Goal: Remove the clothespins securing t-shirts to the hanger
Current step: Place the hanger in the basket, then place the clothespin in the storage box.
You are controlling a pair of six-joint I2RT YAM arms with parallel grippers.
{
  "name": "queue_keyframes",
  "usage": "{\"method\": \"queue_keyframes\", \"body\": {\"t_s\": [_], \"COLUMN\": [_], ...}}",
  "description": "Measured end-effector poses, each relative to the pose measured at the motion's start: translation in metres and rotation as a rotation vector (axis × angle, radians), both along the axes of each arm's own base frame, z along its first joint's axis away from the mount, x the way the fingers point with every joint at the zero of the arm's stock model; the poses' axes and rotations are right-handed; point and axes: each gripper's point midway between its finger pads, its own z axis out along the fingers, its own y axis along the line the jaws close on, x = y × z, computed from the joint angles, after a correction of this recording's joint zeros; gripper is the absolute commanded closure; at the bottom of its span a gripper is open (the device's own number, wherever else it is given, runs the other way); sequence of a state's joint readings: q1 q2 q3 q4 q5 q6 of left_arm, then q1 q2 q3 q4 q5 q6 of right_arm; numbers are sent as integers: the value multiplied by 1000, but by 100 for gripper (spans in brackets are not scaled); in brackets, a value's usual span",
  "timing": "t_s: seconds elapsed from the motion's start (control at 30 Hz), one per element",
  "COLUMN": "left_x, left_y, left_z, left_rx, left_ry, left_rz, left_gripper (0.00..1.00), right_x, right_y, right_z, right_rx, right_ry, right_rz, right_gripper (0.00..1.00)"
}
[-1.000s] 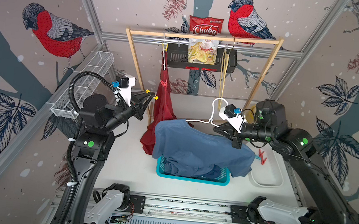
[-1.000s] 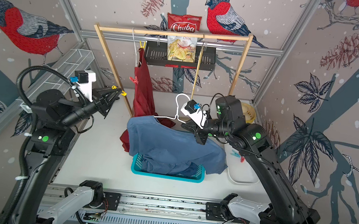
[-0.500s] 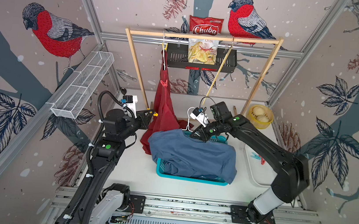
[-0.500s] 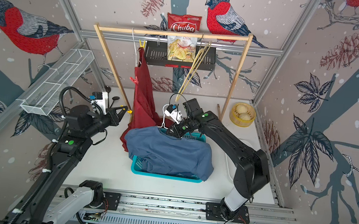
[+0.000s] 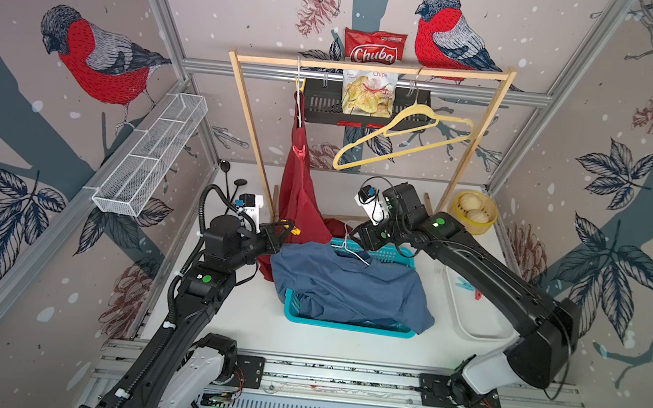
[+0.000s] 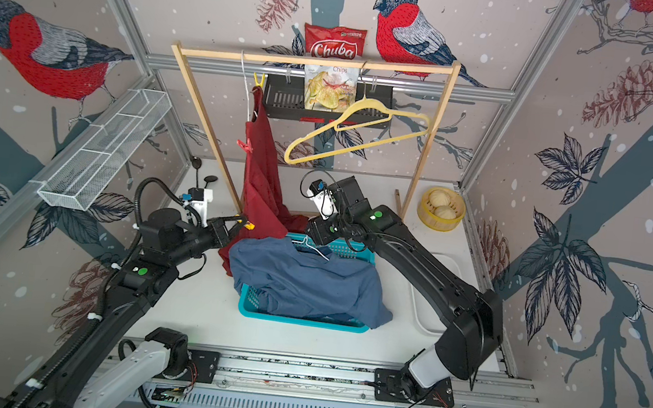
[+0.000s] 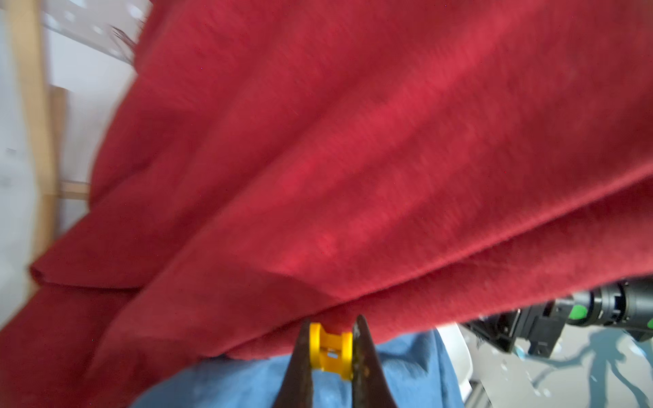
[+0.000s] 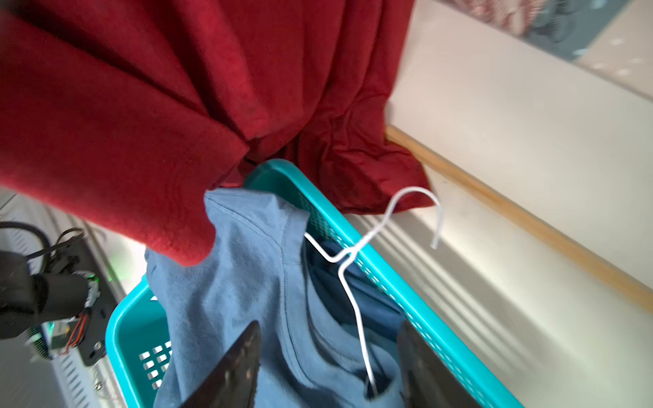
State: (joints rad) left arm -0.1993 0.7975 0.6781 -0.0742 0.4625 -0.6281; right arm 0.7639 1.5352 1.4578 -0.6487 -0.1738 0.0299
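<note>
**Concealed and unresolved detail.** In both top views the blue shirt [image 5: 349,287] hides most of the inside of the basket [image 5: 348,325] and the outer ends of the white hanger [image 5: 353,252]. At three o'clock from the basket, the clips [image 5: 466,288] in the tray [image 5: 478,323] are too small to count, and the right arm [image 5: 487,282] covers part of it. The left wrist view is blurred, with the far end of the yellow clip [image 7: 331,351] lost against the red shirt [image 7: 353,159].

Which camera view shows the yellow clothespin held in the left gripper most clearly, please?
The left wrist view: the yellow clothespin sits close up, clamped in the left gripper, against the red shirt. In both top views it is only a small yellow speck at the gripper's tip. The right wrist view does not show it.
</note>
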Motion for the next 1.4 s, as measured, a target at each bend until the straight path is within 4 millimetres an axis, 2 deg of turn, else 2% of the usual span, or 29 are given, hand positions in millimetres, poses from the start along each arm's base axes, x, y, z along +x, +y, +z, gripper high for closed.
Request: {"method": "queue_keyframes", "body": {"t_s": [0.1,0.2,0.27,0.37,0.47,0.57,0.7,0.83,1.03,1.17,1.27,1.4], "left_x": [-6,-10,-16,-27,-34,-35,-36,-39,-41,-39,-37,-36], "left_y": [-17,-31,-44,-63,-79,-92,-104,-108,-117,-120,-122,-127], "left_z": [2,9,13,14,10,9,20,26,24,25,25,22], "left_rx": [-2,-5,-11,-17,-19,-22,-36,-41,-38,-44,-44,-44], "left_ry": [23,39,49,65,90,114,114,105,116,106,106,118], "left_rz": [-46,-72,-104,-150,-173,-189,-213,-232,-263,-265,-268,-286], "left_gripper": [100,100,100,100,100,100,100,100,100,100,100,94], "right_x": [-11,-40,-58,-84,-97,-93,-80,-69,-57,-58,-62,-67], "right_y": [-14,-15,-11,5,24,34,42,42,40,43,46,45], "right_z": [9,16,21,33,43,47,34,25,18,20,20,18], "right_rx": [-11,29,64,134,188,204,174,151,148,172,189,196], "right_ry": [-75,-139,-183,-240,-268,-280,-277,-268,-252,-240,-230,-228], "right_rz": [-59,-42,-13,48,96,96,75,55,40,61,85,107], "right_gripper": [42,43,37,36,35,35,36,37,47,68,79,93]}}
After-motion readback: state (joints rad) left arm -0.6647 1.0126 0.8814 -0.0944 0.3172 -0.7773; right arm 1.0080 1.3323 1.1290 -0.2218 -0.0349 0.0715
